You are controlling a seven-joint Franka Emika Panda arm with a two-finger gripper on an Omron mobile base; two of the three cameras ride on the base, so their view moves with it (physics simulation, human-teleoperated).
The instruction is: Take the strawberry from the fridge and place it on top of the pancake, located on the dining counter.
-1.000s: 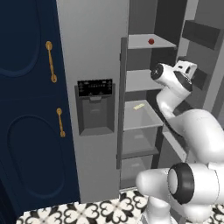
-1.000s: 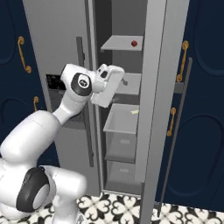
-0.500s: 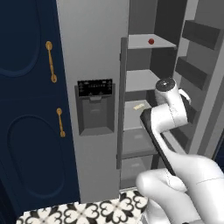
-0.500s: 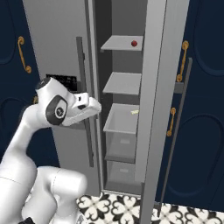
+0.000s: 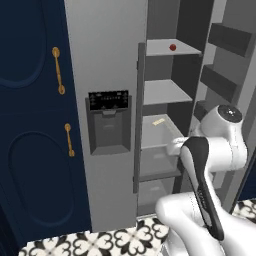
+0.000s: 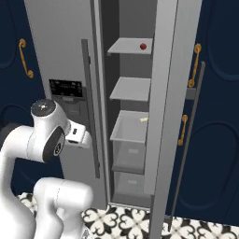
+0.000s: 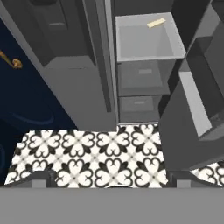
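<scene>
Grey fridge [image 5: 107, 60]; red strawberry [image 5: 172, 47]; navy cupboards [image 5: 30, 125], gold handles [image 5: 58, 70]; black-white patterned floor [image 7: 100, 157].

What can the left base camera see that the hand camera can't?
Left base view: the strawberry on the top shelf, and the black dispenser panel. Hand view: the whole stretch of patterned floor before the open compartment, much of it covered by the arm in the other. Both: the fridge with its door open, and a small yellow piece in the grey tray.
</scene>
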